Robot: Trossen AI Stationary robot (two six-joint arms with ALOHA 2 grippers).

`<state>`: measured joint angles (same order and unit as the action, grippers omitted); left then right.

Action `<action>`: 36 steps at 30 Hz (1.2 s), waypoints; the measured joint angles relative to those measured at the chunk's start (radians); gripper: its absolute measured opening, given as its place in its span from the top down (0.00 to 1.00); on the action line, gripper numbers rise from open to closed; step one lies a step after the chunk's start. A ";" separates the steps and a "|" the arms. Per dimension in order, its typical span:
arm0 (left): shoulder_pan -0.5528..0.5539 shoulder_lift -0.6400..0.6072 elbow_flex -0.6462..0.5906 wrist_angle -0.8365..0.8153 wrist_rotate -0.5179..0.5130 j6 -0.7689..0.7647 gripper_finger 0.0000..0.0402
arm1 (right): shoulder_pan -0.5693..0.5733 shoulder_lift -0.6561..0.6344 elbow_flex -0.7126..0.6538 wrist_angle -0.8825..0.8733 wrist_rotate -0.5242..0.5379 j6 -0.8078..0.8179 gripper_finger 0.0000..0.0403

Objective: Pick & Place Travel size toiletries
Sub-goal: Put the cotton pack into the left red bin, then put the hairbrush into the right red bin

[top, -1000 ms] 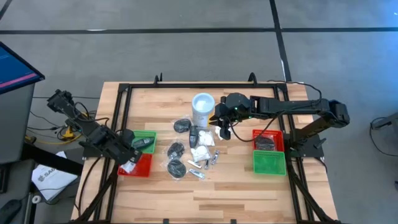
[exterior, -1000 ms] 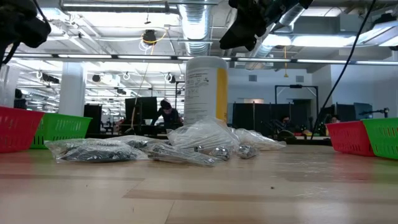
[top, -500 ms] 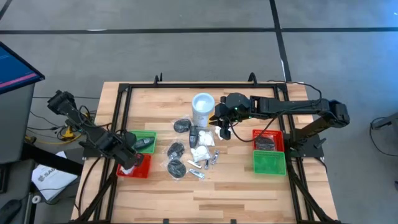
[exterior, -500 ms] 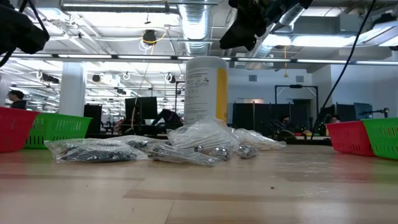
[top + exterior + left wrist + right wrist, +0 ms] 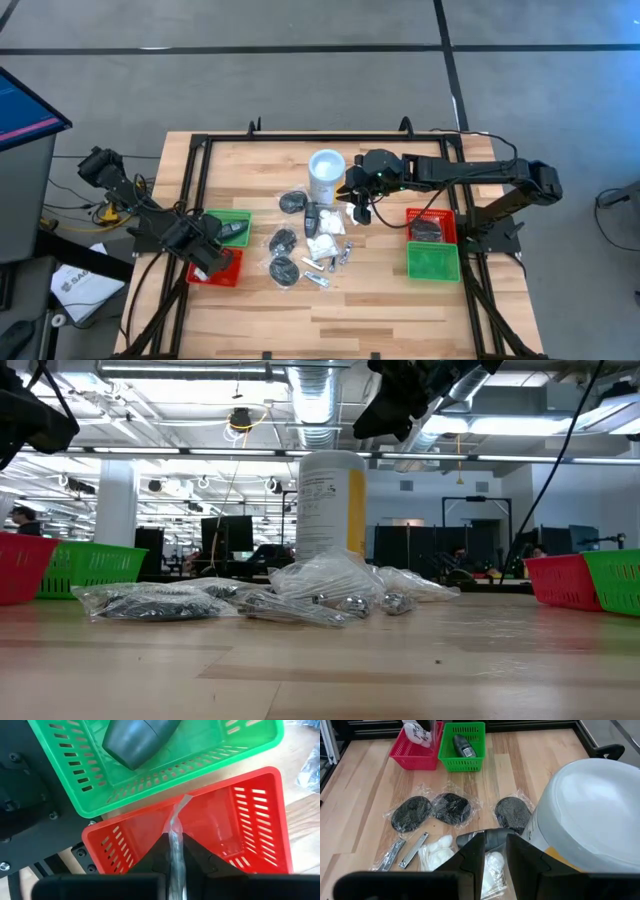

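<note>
While the left fingers (image 5: 175,857) are pinching the edge of a clear plastic packet (image 5: 176,827) directly over the red tray (image 5: 250,827), the packet is hanging down into that tray, which suggests a drop-off is in hand; the fingers are close together with the film clamped between them. That left arm is reaching across the table's left edge, its wrist tipped steeply downward so the fingers are pointing into the tray. Beside the red tray, just apart from it, the green tray (image 5: 210,757) is already holding a dark oblong piece (image 5: 137,737), so sorting seems to be going by kind.

Over the middle of the table, the right fingers (image 5: 495,852) are hovering just beside the white canister (image 5: 326,172), pointing down at a white packet (image 5: 495,865) lying below them. They are standing a little apart, and nothing is visibly gripped between them; this looks like a wait or a line-up for the next pick. The right arm is stretching in from the table's right edge, its forearm nearly level, its wrist bent down.

Remaining toiletries are lying in a loose cluster (image 5: 305,243) at the table's centre: bagged black round pots (image 5: 451,807), silvery nail clippers (image 5: 407,851) and more white packets. Near the right edge, another red tray (image 5: 430,226) and green tray (image 5: 432,262) are sitting together, the red one holding something dark.
</note>
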<state>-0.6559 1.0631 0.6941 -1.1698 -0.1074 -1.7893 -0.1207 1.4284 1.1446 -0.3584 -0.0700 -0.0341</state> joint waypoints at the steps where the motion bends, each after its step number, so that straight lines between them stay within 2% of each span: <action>1: 0.000 0.002 0.000 0.000 0.000 0.000 0.95 | 0.000 0.000 0.000 0.000 0.000 0.000 0.82; 9: 0.000 0.004 0.000 0.000 0.000 0.001 0.86 | 0.000 0.000 0.000 0.000 0.000 -0.001 0.82; 23: 0.001 0.004 0.000 -0.001 0.031 0.032 0.58 | 0.000 0.000 0.000 0.000 0.000 -0.002 0.82; 32: 0.001 0.000 0.000 -0.001 0.028 0.041 0.53 | 0.000 0.000 0.000 0.000 0.000 0.000 0.82; 36: 0.001 -0.029 0.000 0.001 -0.037 0.051 0.54 | 0.000 0.000 0.000 0.000 0.000 0.001 0.82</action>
<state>-0.6552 1.0343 0.6941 -1.1688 -0.1443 -1.7382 -0.1207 1.4284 1.1450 -0.3588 -0.0700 -0.0336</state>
